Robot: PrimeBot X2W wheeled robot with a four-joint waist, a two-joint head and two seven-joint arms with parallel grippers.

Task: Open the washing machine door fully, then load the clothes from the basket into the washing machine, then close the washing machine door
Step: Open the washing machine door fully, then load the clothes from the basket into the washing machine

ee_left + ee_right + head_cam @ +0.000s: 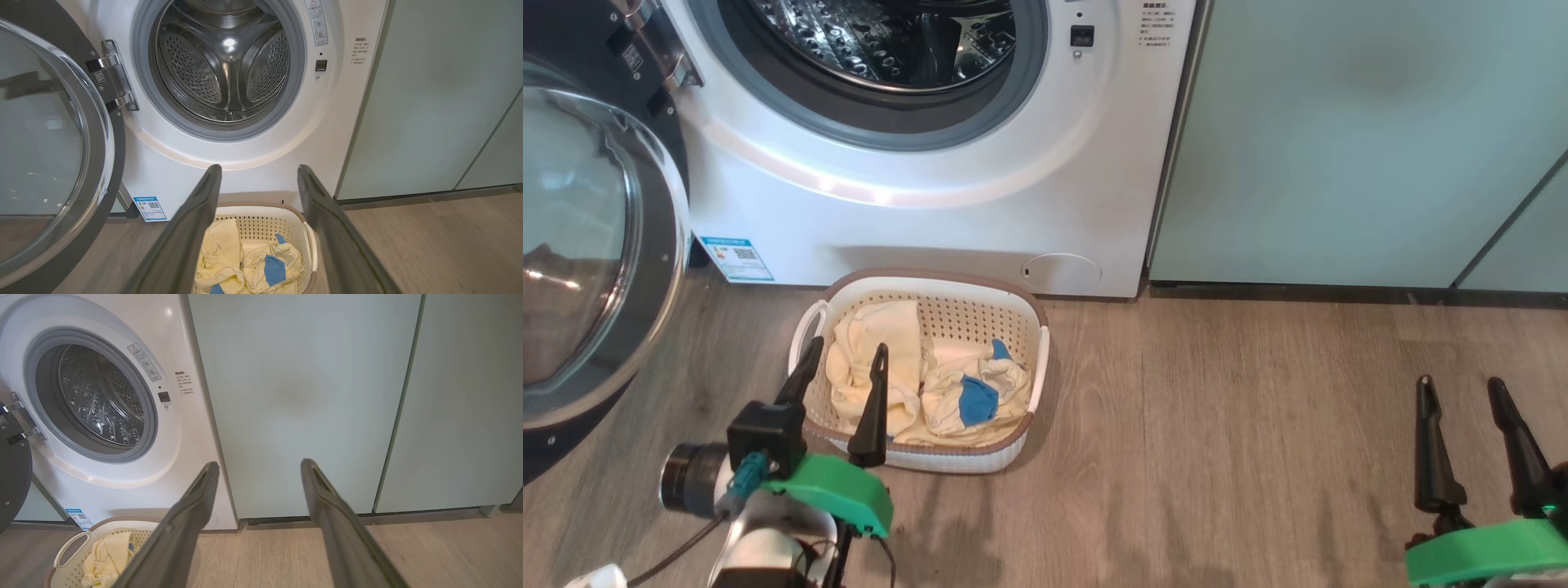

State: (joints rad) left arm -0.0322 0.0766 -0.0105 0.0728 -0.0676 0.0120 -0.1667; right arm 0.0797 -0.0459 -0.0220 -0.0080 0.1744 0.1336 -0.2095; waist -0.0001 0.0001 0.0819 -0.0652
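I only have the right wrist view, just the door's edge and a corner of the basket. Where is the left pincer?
Observer: The left pincer is open and holds nothing, hovering over the clothes in the left half of the basket.
Operator: How far out is the door?
Observer: The washing machine door stands wide out to the left of the opening; whether it is at its stop I can't tell.
Operator: Anything in the drum?
Observer: The left wrist view looks straight in: the drum is bare steel to the back.

Black gripper fingers (pixel 872 408), green wrist housings (pixel 837 492)
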